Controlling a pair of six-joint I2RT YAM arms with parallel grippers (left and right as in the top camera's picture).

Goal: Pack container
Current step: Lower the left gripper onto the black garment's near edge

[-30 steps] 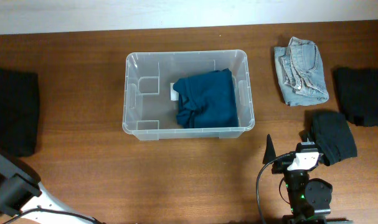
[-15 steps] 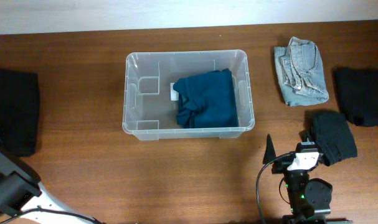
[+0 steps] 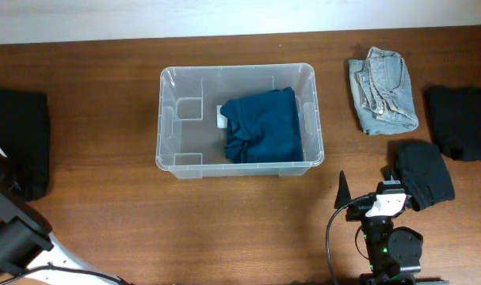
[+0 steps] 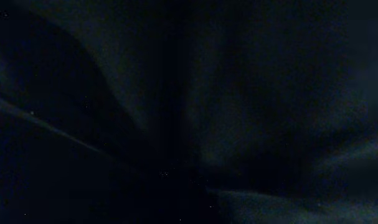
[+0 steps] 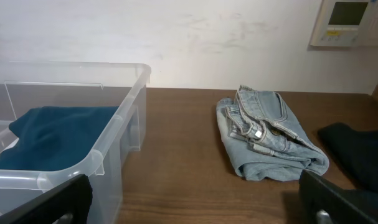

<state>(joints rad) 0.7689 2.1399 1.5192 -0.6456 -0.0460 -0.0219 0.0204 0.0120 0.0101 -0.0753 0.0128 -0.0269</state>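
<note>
The container (image 3: 167, 119) is a clear plastic bin in the middle of the table, with a folded teal garment (image 3: 262, 127) in its right half. It also shows at the left of the right wrist view (image 5: 111, 140), with the teal garment (image 5: 58, 134) inside. My right gripper (image 3: 368, 190) is open and empty in front of the bin's right corner, its fingers apart (image 5: 195, 199). My left arm reaches onto a folded black garment (image 3: 18, 142) at the far left. The left wrist view shows only dark cloth (image 4: 238, 99) very close, and its jaws are not discernible.
Folded light-blue jeans (image 3: 383, 89) lie at the back right and also show in the right wrist view (image 5: 269, 134). A black garment (image 3: 462, 119) lies at the far right. A smaller black bundle (image 3: 424, 172) lies beside my right gripper.
My left arm has moved up onto the black garment at the far left; a white part of it now shows at that edge. The right arm and the bin have not moved.
</note>
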